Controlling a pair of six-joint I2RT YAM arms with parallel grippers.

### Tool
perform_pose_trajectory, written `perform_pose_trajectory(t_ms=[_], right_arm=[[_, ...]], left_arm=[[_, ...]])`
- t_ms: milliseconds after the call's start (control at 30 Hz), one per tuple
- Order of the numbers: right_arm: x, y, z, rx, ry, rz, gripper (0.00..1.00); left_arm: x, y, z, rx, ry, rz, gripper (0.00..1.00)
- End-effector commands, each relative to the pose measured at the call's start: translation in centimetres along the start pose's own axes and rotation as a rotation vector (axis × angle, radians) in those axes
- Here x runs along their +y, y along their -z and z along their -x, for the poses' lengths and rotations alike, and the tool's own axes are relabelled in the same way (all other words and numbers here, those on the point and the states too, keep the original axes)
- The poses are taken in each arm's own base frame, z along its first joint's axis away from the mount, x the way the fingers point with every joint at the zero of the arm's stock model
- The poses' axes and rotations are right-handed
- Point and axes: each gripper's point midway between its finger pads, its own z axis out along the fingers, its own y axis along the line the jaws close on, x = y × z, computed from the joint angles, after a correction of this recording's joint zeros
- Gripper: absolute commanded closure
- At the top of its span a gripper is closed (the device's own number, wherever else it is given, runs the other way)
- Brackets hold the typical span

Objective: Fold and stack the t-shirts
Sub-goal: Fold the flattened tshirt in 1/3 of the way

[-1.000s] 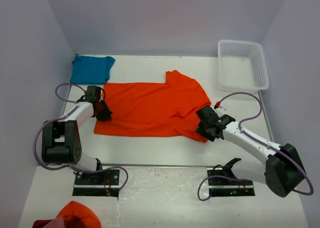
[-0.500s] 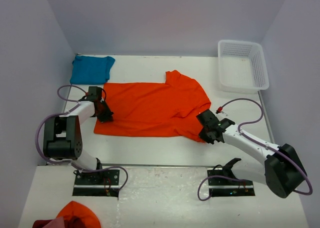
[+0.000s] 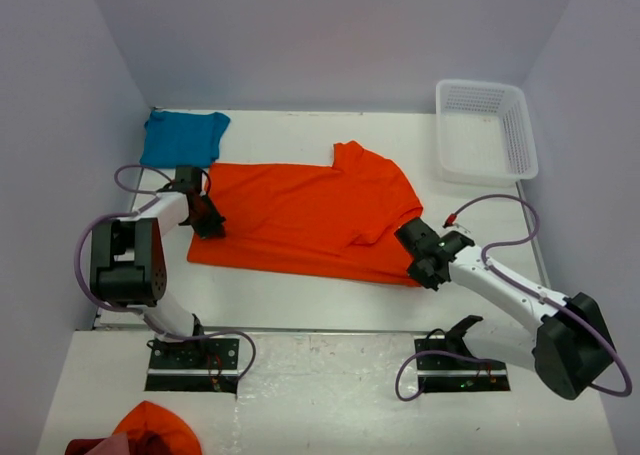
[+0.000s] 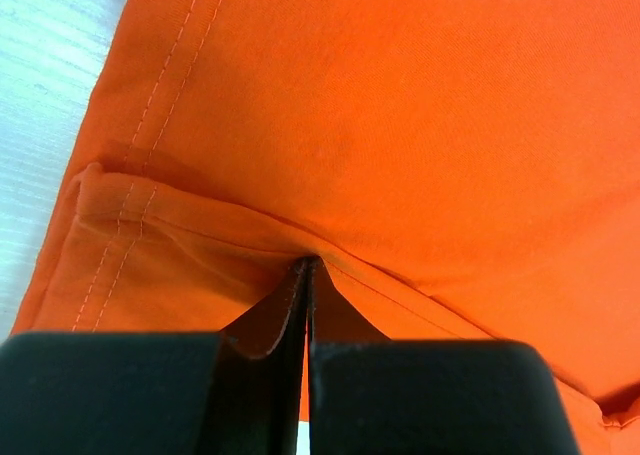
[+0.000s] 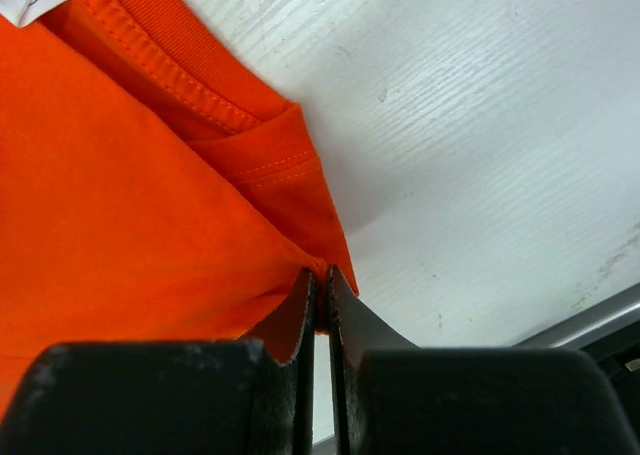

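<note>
The orange t-shirt (image 3: 300,215) is spread flat, left of and nearer than the white basket (image 3: 480,171). The teal-blue t-shirt (image 3: 183,137) is laid farther left of the basket. The orange hem, away from the basket, is pinched by the closed left gripper (image 3: 207,222). The edge beside the collar, on the basket's side, is clamped by the closed right gripper (image 3: 418,265).
</note>
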Motion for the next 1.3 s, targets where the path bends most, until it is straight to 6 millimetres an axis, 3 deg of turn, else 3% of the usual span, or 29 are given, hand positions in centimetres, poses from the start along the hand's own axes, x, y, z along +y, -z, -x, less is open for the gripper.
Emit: perform_pose_trajectory(t_ms=[0, 100, 333, 500, 600, 700, 800, 833, 967, 1000, 1067, 1167, 1267], right_arm=[[-2.4, 0.4, 1.6, -0.074, -0.023, -0.130, 1.00], [-2.8, 0.1, 0.7, -0.036, -0.004, -0.165, 1.00], [-2.2, -0.6, 0.4, -0.014, 0.036, -0.187, 1.00], [-1.7, -0.8, 0.6, -0.011, 0.058, -0.199, 0.68], [-1.6, -0.3, 1.5, -0.060, 0.053, -0.189, 0.57], [-0.7, 1.5, 3.5, -0.133, 0.073, -0.119, 0.50], [2.0, 4.0, 5.4, -0.167, 0.104, 0.023, 0.45], [4.4, 5.1, 6.0, -0.177, 0.179, 0.128, 0.45], [9.3, 7.4, 8.1, -0.222, 0.311, 0.272, 0.42], [9.9, 6.6, 7.8, -0.199, 0.378, 0.246, 0.41], [11.5, 7.1, 7.5, -0.151, 0.389, 0.269, 0.41], [14.8, 6.4, 4.3, -0.032, 0.485, 0.437, 0.43], [17.0, 5.5, 3.0, 0.004, 0.540, 0.519, 0.45]], left_arm=[[1.5, -0.8, 1.1, -0.019, -0.009, 0.075, 1.00], [2.5, -0.7, 1.5, -0.022, -0.013, 0.127, 1.00], [2.4, -0.5, 2.6, -0.041, -0.018, 0.128, 1.00], [2.2, -0.7, 2.3, -0.029, -0.026, 0.109, 1.00], [2.0, -0.4, 2.5, -0.042, -0.028, 0.101, 1.00], [1.7, 0.3, 3.0, -0.072, -0.035, 0.089, 1.00], [1.1, 1.2, 3.3, -0.099, -0.055, 0.072, 1.00], [0.9, 1.4, 3.4, -0.106, -0.061, 0.067, 1.00], [-0.1, 2.5, 3.8, -0.142, -0.100, 0.047, 0.97], [-0.2, 2.7, 3.9, -0.142, -0.102, 0.040, 0.96], [-0.4, 3.2, 3.9, -0.142, -0.105, 0.034, 0.92], [-0.8, 4.0, 4.2, -0.168, -0.100, 0.012, 0.89], [-1.4, 4.6, 4.7, -0.192, -0.101, -0.009, 0.89]])
